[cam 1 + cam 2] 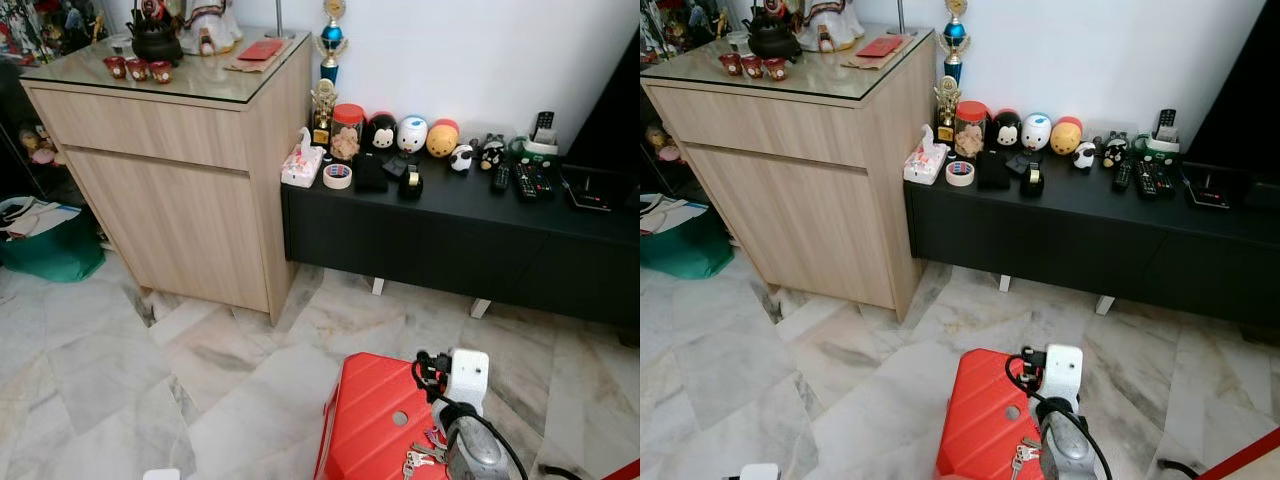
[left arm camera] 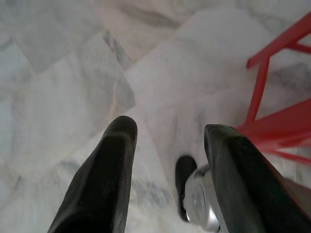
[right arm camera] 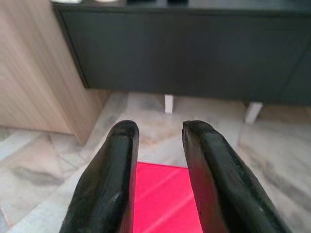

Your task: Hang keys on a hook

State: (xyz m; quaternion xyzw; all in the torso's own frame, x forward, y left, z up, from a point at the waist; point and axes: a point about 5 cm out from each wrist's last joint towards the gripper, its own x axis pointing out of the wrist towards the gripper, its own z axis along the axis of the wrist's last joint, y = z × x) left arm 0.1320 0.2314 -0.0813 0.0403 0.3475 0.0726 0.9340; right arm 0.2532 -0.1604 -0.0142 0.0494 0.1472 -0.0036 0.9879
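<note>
On the red stool [image 1: 375,415] the keys [image 1: 420,458] lie behind our right gripper [image 3: 158,133], fingers spread and empty, so a shallow pinch could slip off them.

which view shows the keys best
The left eye view: the keys lie on the red stool beside the right arm, partly cut off by the frame's lower edge. The right eye view shows them smaller, right at its edge. The right wrist view catches the stool top between the open fingers, without keys.
</note>
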